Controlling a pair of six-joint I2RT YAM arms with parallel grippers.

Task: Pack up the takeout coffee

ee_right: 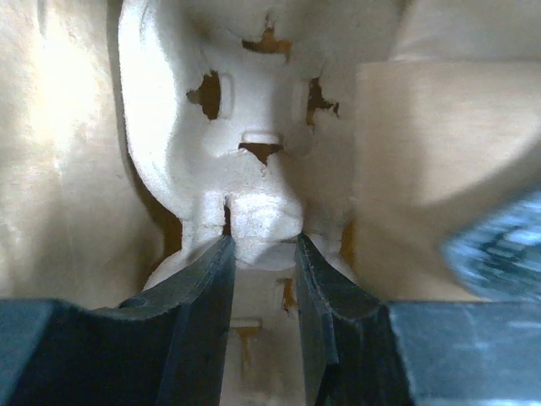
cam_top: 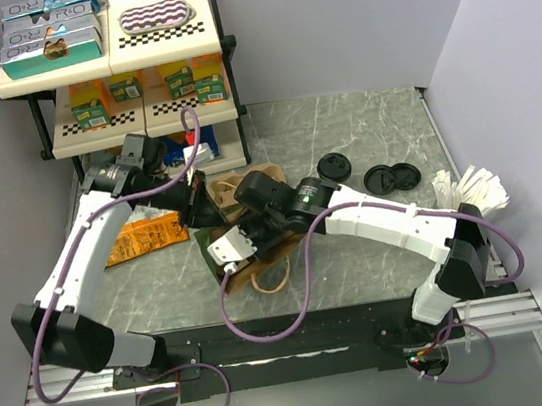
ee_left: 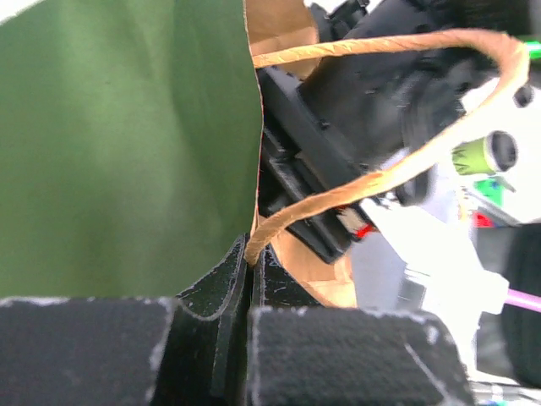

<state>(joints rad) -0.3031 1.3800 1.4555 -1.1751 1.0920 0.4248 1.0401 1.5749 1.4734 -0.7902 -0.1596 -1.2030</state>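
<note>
Left arm (cam_top: 76, 253) runs up its side of the table, bends at the elbow and points in toward the middle with the wrist rolled sideways. The left gripper (ee_left: 251, 283) has its jaws pressed together on the edge of a green paper wall (ee_left: 127, 144), which looks like 1 side of the paper bag (cam_top: 253, 180). Brown paper sits just behind that edge. The bag's twine handle (ee_left: 380, 173) loops across right past the jaw tips.

Right arm (cam_top: 384, 219) stretches in from the other side, wrist dipped into the bag mouth. The right gripper (ee_right: 262, 249) is inside the bag, jaws partly spread and pinching a raised nub of the pulp cup carrier (ee_right: 245, 110), 1 finger touching each side. Bag walls crowd both sides of those jaws.

The takeout coffee: honestly can't tell where it is, since the arms and the bag cover the middle in every view.

Around them, 3 black lids (cam_top: 333, 165) lie on the table beyond the right forearm, well apart from both sets of jaws. An orange snack packet (cam_top: 144, 236) lies under the left arm. The right wrist's black and white body fills the space just past the left jaws.
</note>
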